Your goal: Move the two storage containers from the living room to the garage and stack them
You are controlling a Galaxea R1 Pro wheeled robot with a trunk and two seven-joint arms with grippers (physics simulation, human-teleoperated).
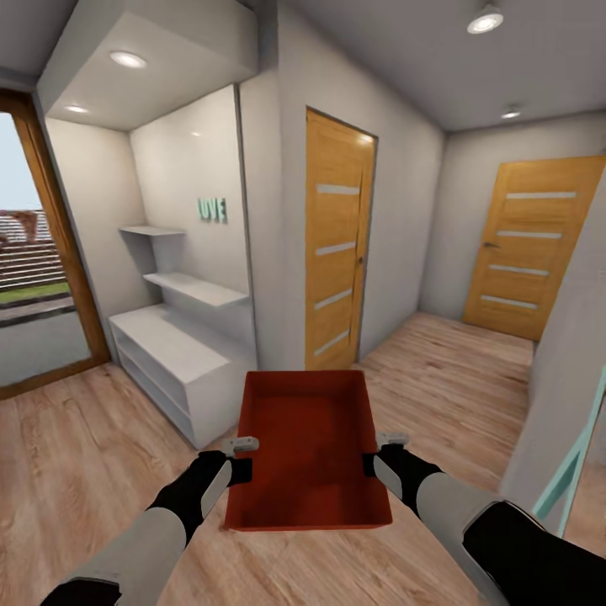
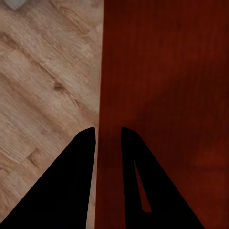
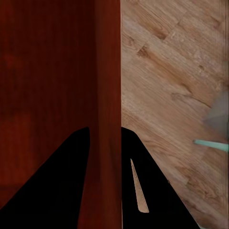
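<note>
I hold one red-orange open-top storage container [image 1: 307, 446] in front of me, above light wood plank flooring. My left gripper [image 1: 244, 459] is shut on its left wall and my right gripper [image 1: 380, 454] is shut on its right wall. In the left wrist view the two black fingers [image 2: 71, 181] straddle the red wall [image 2: 107, 119], one finger inside the bin and one outside. The right wrist view gives the same picture, black fingers [image 3: 62, 186] clamping the red wall [image 3: 107, 95]. The bin is empty inside.
A white shelf unit [image 1: 181, 362] with low cabinet stands in an alcove ahead left. A closed wooden door [image 1: 337, 244] is straight ahead and another wooden door [image 1: 530, 248] lies down the hallway at right. A glass door [image 1: 34, 252] is at far left, a teal frame [image 1: 581, 454] at right.
</note>
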